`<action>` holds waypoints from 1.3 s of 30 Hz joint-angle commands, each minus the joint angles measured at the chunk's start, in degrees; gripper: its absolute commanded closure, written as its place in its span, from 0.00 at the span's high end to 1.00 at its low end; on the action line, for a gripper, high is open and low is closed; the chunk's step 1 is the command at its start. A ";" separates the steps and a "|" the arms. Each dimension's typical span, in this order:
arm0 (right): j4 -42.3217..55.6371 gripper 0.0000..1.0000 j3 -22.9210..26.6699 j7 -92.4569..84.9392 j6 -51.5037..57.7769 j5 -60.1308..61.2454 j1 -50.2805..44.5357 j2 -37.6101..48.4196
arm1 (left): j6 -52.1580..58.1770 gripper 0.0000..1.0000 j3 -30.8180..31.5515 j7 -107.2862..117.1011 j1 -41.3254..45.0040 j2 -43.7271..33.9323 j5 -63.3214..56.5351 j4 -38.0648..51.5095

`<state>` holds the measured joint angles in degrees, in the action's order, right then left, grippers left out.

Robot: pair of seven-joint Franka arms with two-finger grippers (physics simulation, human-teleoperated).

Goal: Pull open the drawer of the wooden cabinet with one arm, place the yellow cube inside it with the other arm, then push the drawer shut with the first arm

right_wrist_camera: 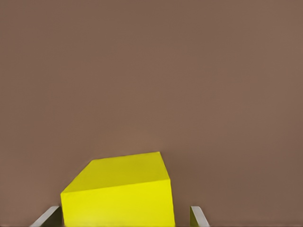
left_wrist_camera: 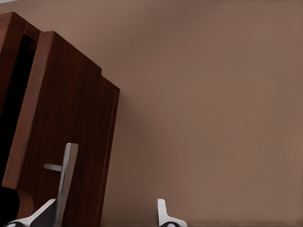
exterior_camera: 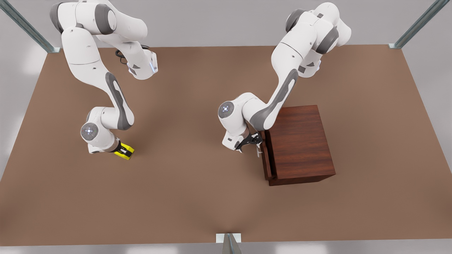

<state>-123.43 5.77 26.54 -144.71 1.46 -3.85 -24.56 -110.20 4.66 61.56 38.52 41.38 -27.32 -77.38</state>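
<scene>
Sitting at the handle stage: the left gripper (exterior_camera: 251, 141) is working at the slim silver bar handle (left_wrist_camera: 65, 182) of the shallow reddish-brown drawer (exterior_camera: 267, 155), fingers (left_wrist_camera: 162, 213) spread, one each side of the bar, not visibly clamping it. The drawer is standing only slightly proud of the boxy dark wood-grain cabinet (exterior_camera: 300, 141), a dark gap showing behind its front panel; most of the pull looks left to do.

The right gripper (exterior_camera: 122, 150) is straddling the small bright yellow cube (right_wrist_camera: 118, 196), which is up off the brown counter (exterior_camera: 197, 141), well apart from the cabinet. Fingers (right_wrist_camera: 198, 217) are flanking it; contact unclear. Placing and shutting are remaining.

Count: one cabinet, one drawer, one handle, one cube, two arms.
</scene>
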 commanded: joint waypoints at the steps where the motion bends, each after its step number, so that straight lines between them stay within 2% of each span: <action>1: -0.14 1.00 -0.05 1.85 -1.01 -0.05 0.07 -0.05 | -0.72 1.00 0.08 3.04 0.24 -0.07 -0.02 0.04; 9: -0.67 0.98 -1.19 1.93 -3.21 -0.75 1.74 -0.92 | -1.24 1.00 0.08 1.46 2.17 0.02 -0.37 0.48; 13: -0.67 0.88 -1.63 2.29 -3.56 -0.66 2.18 -0.92 | -2.91 1.00 0.08 1.90 3.05 0.02 -0.02 0.83; 17: -0.58 0.74 -1.55 2.55 -3.21 -0.66 2.18 -0.75 | -3.79 1.00 0.17 2.08 3.40 0.02 0.51 1.00; 27: 1.88 0.73 -1.81 2.46 5.40 -0.22 2.62 3.56 | -4.06 1.00 1.67 4.27 4.02 -0.07 1.83 2.50; 30: 5.04 0.73 -1.72 2.46 9.71 -0.14 2.70 3.65 | 4.90 1.00 4.13 1.64 4.11 -2.88 2.79 3.02; 34: 9.61 0.73 -1.72 2.46 16.12 -0.22 3.41 3.65 | 18.97 1.00 7.56 0.15 3.41 -6.57 6.22 8.48; 36: 12.86 0.73 -1.81 2.64 21.83 1.18 3.32 3.91 | 25.03 1.00 7.56 -14.69 -4.84 -12.81 11.75 8.30; 37: 15.50 0.73 -2.07 4.39 25.08 2.76 2.88 4.08 | 26.53 1.00 7.38 -28.92 -13.54 -17.12 15.44 7.42; 39: 21.73 0.73 -5.93 16.06 32.38 2.94 2.88 4.52 | 31.10 1.00 7.38 -56.97 -34.37 -19.58 22.47 6.72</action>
<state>-103.32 0.49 30.11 -124.56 3.50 -0.73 -20.28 -91.46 11.87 53.94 8.87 20.54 -12.01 -73.95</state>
